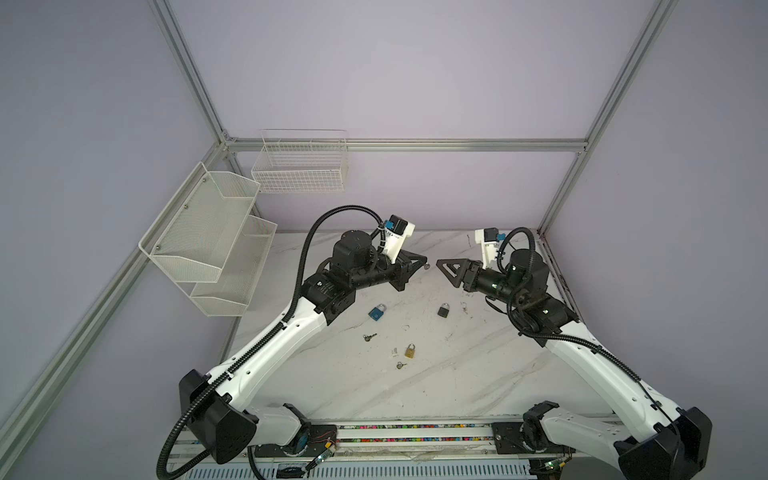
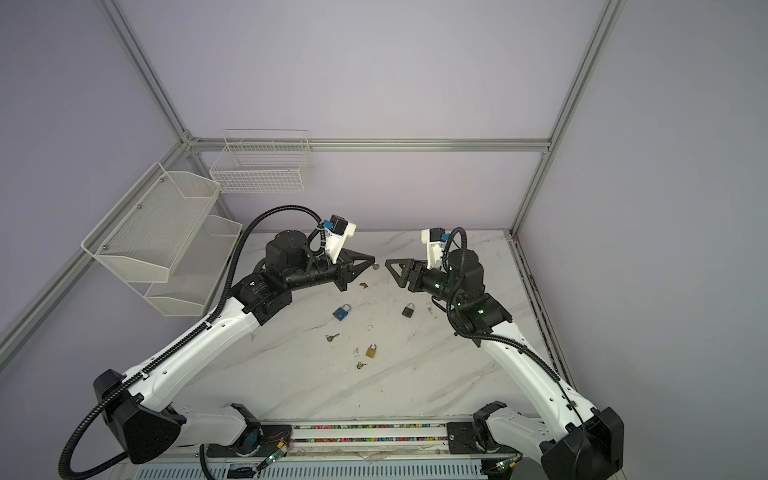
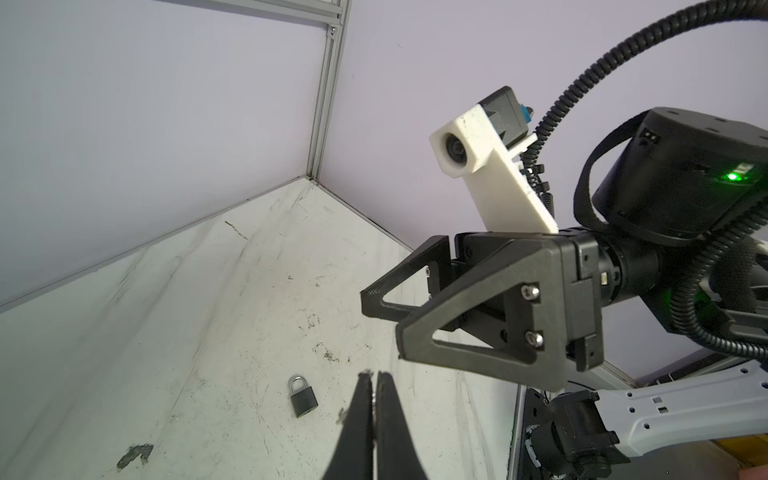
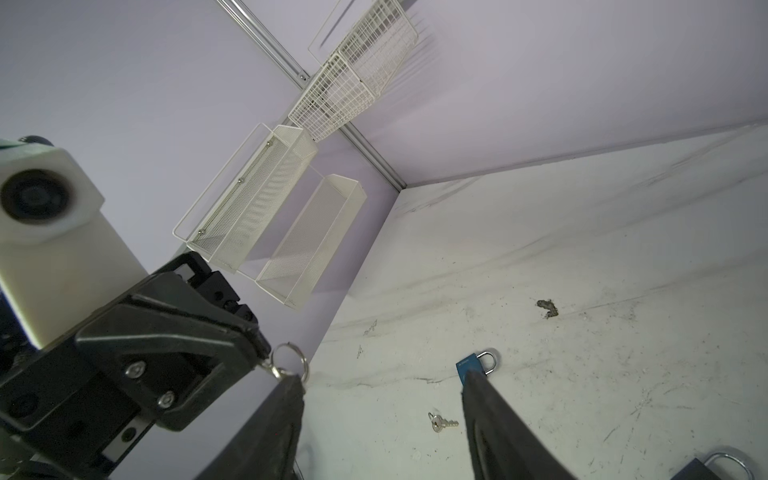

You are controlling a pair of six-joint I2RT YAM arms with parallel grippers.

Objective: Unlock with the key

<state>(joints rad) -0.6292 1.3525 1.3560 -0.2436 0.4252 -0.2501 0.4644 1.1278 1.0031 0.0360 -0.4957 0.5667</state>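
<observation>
My left gripper (image 1: 423, 262) hangs above the table's far middle, shut on a small silver key whose ring (image 4: 291, 358) sticks out past its tips. A sliver of metal shows between its fingers (image 3: 365, 399). My right gripper (image 1: 441, 266) faces it tip to tip in the air, a small gap apart, open and holding nothing (image 4: 380, 376). Three padlocks lie shut on the table below: a blue one (image 1: 377, 312), a black one (image 1: 444, 310) and a brass one (image 1: 410, 351).
Loose keys lie on the marble table (image 1: 457, 374): one near the blue padlock (image 1: 369, 336) and one by the brass padlock (image 1: 401, 365). White mesh shelves (image 1: 208, 245) and a wire basket (image 1: 301, 164) hang on the left and back walls.
</observation>
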